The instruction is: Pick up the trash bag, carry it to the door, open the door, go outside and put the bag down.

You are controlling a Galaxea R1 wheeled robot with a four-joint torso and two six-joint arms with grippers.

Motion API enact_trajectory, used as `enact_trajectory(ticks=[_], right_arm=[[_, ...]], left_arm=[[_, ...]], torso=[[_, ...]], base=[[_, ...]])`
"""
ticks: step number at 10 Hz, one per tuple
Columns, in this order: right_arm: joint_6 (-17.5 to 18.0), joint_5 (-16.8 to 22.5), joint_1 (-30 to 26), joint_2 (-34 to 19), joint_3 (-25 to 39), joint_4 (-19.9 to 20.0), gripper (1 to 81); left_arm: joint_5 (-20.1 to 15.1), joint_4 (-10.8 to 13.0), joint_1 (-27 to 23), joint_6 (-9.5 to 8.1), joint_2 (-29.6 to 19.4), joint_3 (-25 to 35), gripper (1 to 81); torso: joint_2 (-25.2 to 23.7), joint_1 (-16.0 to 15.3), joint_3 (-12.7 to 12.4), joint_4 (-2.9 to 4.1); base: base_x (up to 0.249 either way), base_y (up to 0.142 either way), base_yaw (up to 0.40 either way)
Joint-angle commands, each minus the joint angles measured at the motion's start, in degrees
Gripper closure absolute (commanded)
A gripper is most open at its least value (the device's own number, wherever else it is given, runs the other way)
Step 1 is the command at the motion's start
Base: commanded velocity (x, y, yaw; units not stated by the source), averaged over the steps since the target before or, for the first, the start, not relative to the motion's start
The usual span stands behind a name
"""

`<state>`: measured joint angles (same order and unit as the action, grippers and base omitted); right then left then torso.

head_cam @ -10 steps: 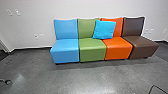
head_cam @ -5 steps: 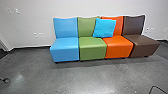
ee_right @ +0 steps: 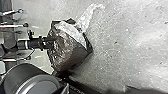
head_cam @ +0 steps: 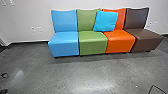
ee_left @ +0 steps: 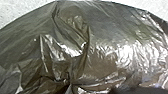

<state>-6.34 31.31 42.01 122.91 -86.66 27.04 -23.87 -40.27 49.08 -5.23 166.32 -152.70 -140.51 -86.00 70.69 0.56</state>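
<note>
The trash bag (ee_left: 105,60) bulged close to the left wrist; neither claw's state could be told. At the far wall (head_cam: 30,15), a blue cushion (head_cam: 105,21) leaned on chairs (head_cam: 93,40).

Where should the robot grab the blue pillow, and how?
I'd pinch the middle of the top edge of the blue pillow, coming down from above and a little from the front. It leans against the green chair and the orange chair, so its front and top face open air. It looks soft, so a pinch should probably work.
</note>
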Motion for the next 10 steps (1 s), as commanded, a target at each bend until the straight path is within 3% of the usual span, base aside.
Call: enact_trajectory(ticks=[1,2,3,7,8,9,10], right_arm=[[0.01,4.11,-5.31,-2.11,1.16,1.61,1.0],[0.01,4.03,-4.69,-1.58,0.9,1.61,1.0],[0.01,4.03,-4.16,-0.88,0.63,1.53,1.0],[0.01,3.94,-3.81,0.44,0.28,1.61,1.0],[0.01,3.94,-3.72,0.61,0.19,1.61,1.0],[0.01,4.03,-3.72,0.7,-0.07,1.61,1.0],[0.01,4.03,-3.38,0.7,-0.16,1.61,1.0]], left_arm=[[-3.9,0.01,-6.15,0.04,-0.37,-0.23,1.0],[-3.9,0.36,-5.71,0.04,-0.01,-0.23,1.0],[-3.65,0.36,-4.91,0.04,0.07,-0.23,1.0],[-3.2,1.24,-3.06,0.22,-0.19,-0.23,1.0],[-3.12,2.64,-2.98,0.31,-0.1,-0.23,1.0],[-3.11,4.23,-2.89,0.22,0.25,-0.23,1.0],[-3.03,4.32,-2.72,0.22,0.16,-0.23,1.0]], torso=[[-5.66,-3.65,0.0,0.0],[-7.63,-4.89,0.18,0.0],[-3.98,-2.49,4.19,0.0],[-7.41,-4.61,9.4,0.0],[-7.43,-4.63,5.9,0.0],[-7.43,-4.63,7.69,0.0],[-7.43,-4.65,8.31,0.0]], base=[[0.0,0.0,0.0],[0.0,0.0,0.0],[0.0,0.0,0.0],[0.0,0.0,0.0],[0.0,0.0,0.0],[0.0,0.0,0.0],[0.0,0.0,0.0]])
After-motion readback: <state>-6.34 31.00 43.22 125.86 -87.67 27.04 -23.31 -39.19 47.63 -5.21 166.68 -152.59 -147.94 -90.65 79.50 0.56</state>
